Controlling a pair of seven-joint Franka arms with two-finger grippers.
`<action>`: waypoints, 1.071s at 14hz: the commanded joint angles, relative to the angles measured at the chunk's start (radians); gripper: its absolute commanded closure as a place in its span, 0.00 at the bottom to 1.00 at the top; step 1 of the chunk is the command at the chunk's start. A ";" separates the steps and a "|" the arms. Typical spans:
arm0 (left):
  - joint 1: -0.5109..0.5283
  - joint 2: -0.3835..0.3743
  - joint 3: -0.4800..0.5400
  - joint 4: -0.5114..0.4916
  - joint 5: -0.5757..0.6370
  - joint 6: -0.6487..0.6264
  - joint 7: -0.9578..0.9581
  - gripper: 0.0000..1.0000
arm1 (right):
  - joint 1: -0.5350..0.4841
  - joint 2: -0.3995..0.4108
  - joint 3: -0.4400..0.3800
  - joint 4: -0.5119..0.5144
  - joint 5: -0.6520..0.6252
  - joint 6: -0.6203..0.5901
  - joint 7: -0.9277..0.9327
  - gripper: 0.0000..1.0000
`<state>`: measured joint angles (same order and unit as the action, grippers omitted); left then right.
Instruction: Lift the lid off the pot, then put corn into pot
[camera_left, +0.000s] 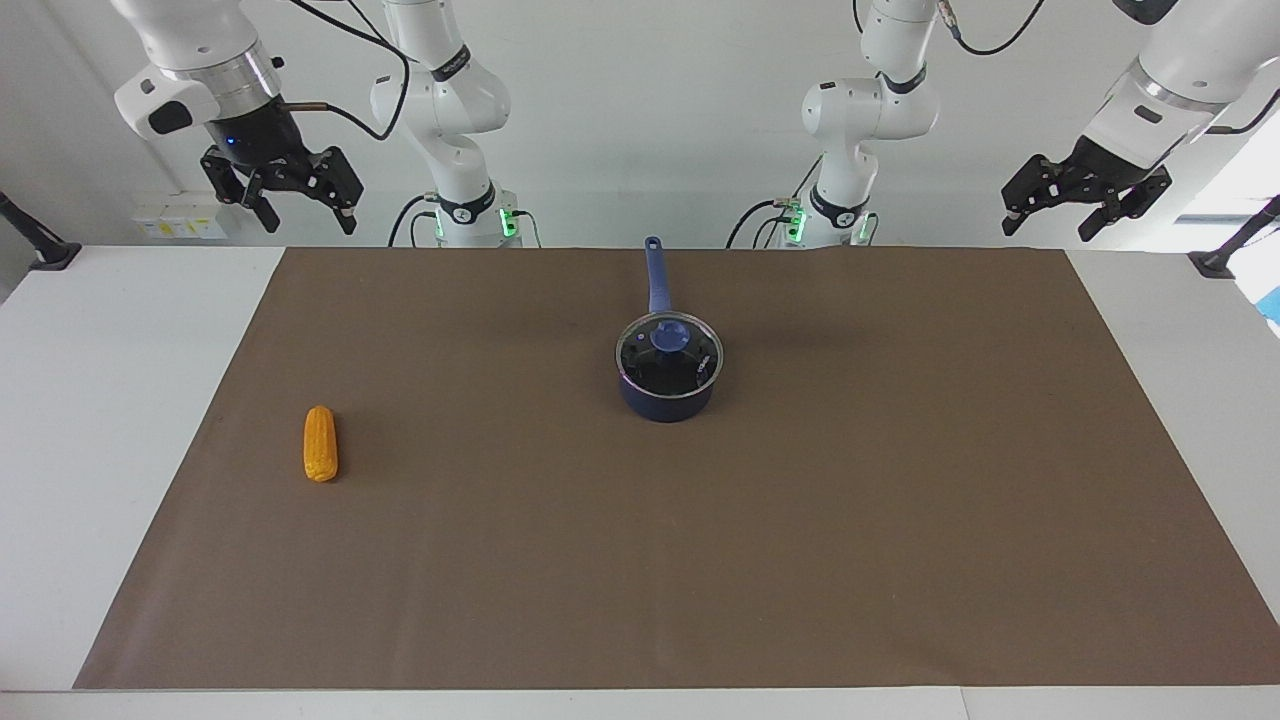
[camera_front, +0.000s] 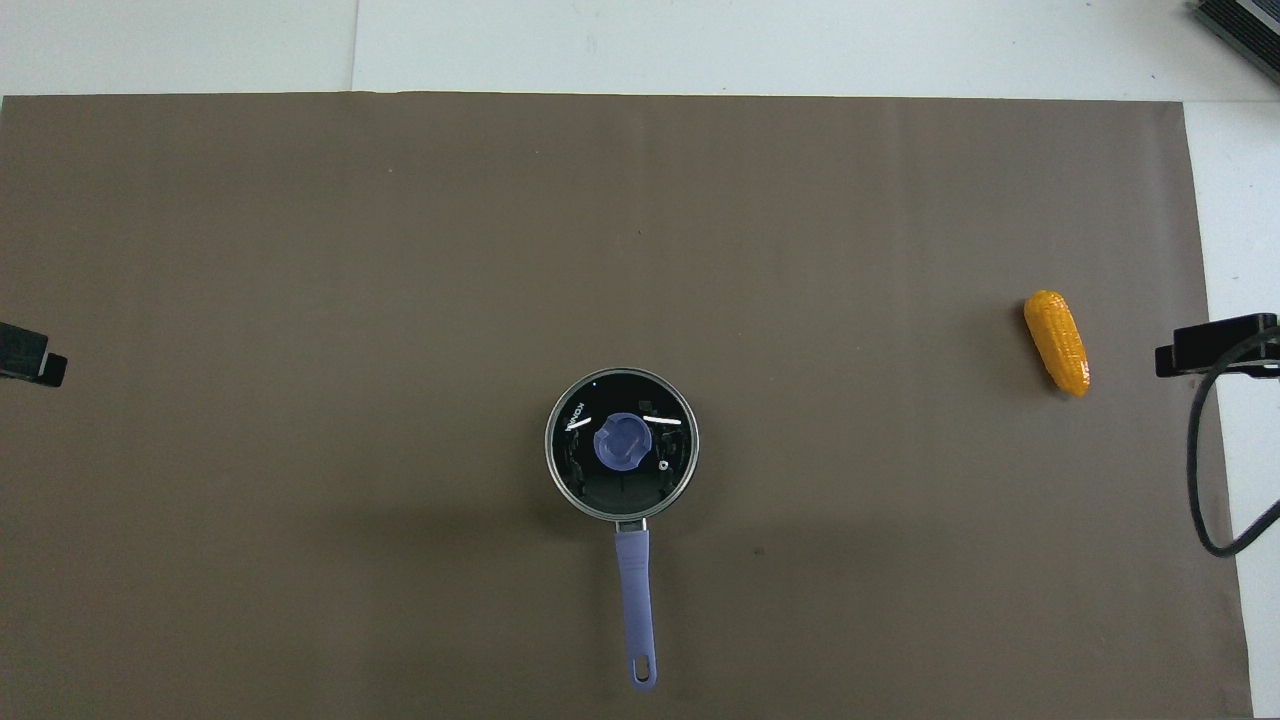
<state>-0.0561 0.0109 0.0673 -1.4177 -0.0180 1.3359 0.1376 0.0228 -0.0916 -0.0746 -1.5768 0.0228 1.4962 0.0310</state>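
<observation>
The corn (camera_left: 320, 443) lies nearest the facing camera, flat on the brown mat (camera_left: 900, 520), toward my right arm's end of the table. It rests on its side with its long axis running roughly toward and away from me. Taking the pot as the centre of a clock with twelve pointing away from me, as the overhead view shows it, the corn (camera_front: 1057, 341) sits at between two and three o'clock, well apart from the pot and near the mat's edge.

The pot (camera_left: 668, 385) stands upright near the middle of the mat, nearer to me than the corn. Its handle (camera_front: 636, 615) points straight at six o'clock, toward me. The lid (camera_front: 580, 470) sits on the pot, covering the whole mouth, with its blue knob (camera_front: 622, 443) at the centre.

My right gripper (camera_left: 292, 198) hangs high in the air at my right end of the table, near the middle of the mat's right edge, fingers spread apart and grasping nothing. My left gripper (camera_left: 1080, 202) hangs high at my left end, near the middle of the mat's left edge, its fingers also apart and empty. Both arms wait, touching neither pot, lid nor corn
</observation>
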 joint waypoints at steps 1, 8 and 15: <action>-0.007 -0.003 -0.010 0.003 0.012 -0.017 0.004 0.00 | -0.011 0.000 0.002 0.003 0.016 0.003 -0.016 0.00; -0.011 -0.006 -0.020 0.002 0.010 -0.030 0.004 0.00 | -0.007 0.000 0.010 0.004 0.017 -0.001 -0.022 0.00; -0.037 -0.025 -0.023 -0.027 0.001 -0.023 0.005 0.00 | -0.007 0.000 0.010 0.004 0.017 -0.001 -0.022 0.00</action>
<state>-0.0641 0.0105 0.0391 -1.4204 -0.0194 1.3190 0.1396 0.0238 -0.0916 -0.0676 -1.5768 0.0228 1.4962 0.0310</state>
